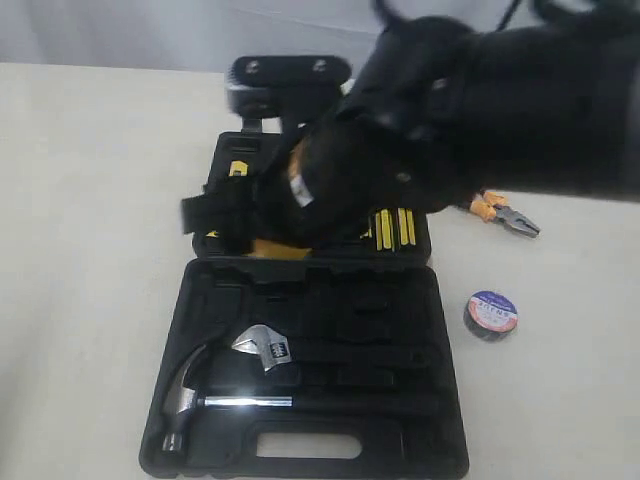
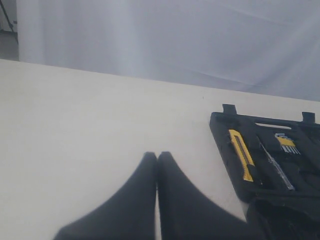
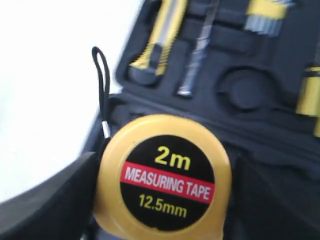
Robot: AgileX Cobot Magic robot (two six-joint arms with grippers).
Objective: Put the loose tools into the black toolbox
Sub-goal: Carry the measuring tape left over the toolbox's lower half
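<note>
One black toolbox [image 1: 430, 440] lies open in two hinged halves on a pale cream table [image 1: 90, 200], as the right gripper [image 3: 162, 162] holds one yellow 2m tape measure [image 3: 167, 180] clamped between its two fingers, over the far half near the hinge. The left gripper [image 2: 157, 155], seen only in its own wrist view, hangs above bare tabletop beside the case's far half, its two fingers pressed together on nothing. In the far half sit one yellow-black utility knife [image 2: 241, 155], one slim silver tool [image 2: 276, 166] beside it, one yellow holder of small keys [image 2: 286, 143] and a row of yellow-black screwdrivers [image 1: 393, 228], too hidden by the arm to count. The near half carries one silver claw hammer [image 1: 190, 385] and one adjustable wrench [image 1: 265, 347]. Two tools lie loose on the table to the right of the case, apart from each other: one pair of pliers [image 1: 505, 215] with black-orange handles, partly under the arm, and one dark tape roll [image 1: 491, 313] with a purple-white label. A white draped backdrop [image 2: 175, 40] closes off the room behind the table.
</note>
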